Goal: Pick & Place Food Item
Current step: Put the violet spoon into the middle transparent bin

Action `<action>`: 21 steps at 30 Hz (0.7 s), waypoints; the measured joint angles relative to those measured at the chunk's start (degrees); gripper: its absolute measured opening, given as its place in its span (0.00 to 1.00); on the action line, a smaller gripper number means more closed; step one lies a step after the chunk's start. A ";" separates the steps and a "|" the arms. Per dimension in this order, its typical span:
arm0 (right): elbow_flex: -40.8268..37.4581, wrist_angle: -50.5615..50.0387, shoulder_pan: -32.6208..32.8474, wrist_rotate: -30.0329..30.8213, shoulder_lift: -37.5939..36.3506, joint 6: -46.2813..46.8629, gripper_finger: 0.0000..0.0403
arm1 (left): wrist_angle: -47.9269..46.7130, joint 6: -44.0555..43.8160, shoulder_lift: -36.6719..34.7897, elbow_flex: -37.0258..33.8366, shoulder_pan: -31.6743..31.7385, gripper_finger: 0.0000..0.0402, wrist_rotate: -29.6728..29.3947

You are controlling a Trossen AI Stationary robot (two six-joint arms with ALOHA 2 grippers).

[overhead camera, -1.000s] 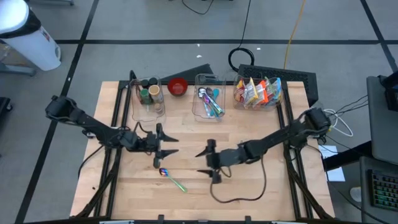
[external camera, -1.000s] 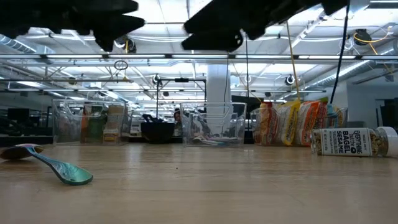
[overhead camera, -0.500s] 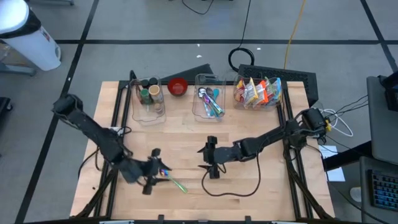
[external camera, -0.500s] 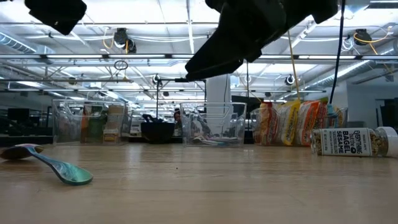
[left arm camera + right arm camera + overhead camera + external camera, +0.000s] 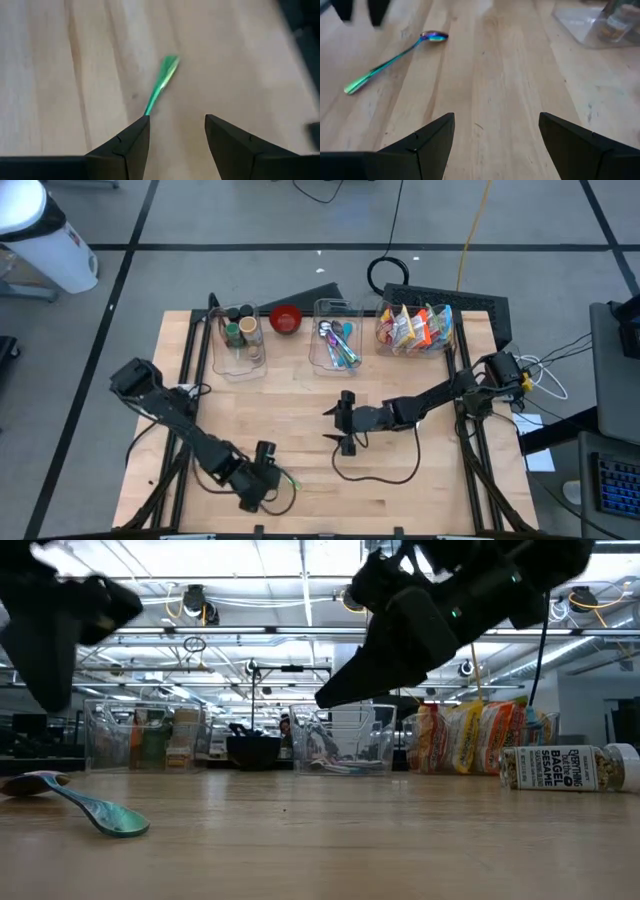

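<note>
Left claw [image 5: 175,131] agape over spoon [image 5: 161,85] (iridescent green), right claw [image 5: 496,131] wide.

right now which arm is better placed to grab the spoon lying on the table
Probably the left. The left gripper hangs open right by the spoon near the table's front edge, its handle showing between the fingers in the left wrist view. The right gripper is open over mid-table, farther off.
</note>
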 joint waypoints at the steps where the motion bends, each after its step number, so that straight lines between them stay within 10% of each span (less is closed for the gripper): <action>1: -1.44 2.95 -0.05 -0.06 0.00 0.00 0.70 | -1.24 0.01 0.67 0.26 0.53 0.49 0.54; 21: -6.66 10.54 -0.03 -0.31 0.02 2.56 0.70 | -8.38 4.48 1.65 -0.44 10.81 0.49 11.26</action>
